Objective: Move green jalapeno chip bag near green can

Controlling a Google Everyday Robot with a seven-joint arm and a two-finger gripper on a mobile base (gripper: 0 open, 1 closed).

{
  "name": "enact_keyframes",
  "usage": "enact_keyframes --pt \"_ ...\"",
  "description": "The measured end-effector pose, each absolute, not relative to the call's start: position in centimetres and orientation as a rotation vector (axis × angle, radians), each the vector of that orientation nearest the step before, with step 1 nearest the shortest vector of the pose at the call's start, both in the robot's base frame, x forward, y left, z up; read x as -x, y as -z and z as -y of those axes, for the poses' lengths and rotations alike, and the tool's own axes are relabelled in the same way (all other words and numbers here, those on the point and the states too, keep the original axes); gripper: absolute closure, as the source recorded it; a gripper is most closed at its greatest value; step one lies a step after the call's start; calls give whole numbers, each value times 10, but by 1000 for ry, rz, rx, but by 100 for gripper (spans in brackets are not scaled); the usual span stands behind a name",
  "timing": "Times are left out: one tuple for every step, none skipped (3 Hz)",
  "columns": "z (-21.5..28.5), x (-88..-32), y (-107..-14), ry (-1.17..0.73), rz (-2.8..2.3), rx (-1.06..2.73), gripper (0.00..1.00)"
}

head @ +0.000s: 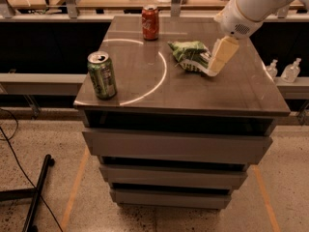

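Note:
The green jalapeno chip bag [189, 55] lies crumpled on the table top, right of centre, with a whitish edge toward the front. The green can [102, 75] stands upright near the table's front left corner. My gripper [220, 56] hangs from the white arm at the upper right and reaches down just beside the bag's right end, still above it and not touching it.
A red cola can [150, 22] stands at the table's back edge. The brown table top [241, 88] sits on a drawer cabinet. A bench with clutter runs behind. Two small bottles [285, 70] stand to the right. A black stand leg [36, 192] lies on the floor at left.

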State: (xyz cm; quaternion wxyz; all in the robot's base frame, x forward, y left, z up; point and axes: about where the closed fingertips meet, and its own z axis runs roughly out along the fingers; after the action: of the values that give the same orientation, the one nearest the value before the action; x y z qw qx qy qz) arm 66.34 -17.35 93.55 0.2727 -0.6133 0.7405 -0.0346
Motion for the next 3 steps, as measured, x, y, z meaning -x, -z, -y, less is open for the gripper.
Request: enact_keyframes --pt "168 -684 -912 59 -2013 1628 0" --pt "150 -706 -884 3 -2028 1616 11" --pt "137 -717 -867 -34 -2037 1618 33"
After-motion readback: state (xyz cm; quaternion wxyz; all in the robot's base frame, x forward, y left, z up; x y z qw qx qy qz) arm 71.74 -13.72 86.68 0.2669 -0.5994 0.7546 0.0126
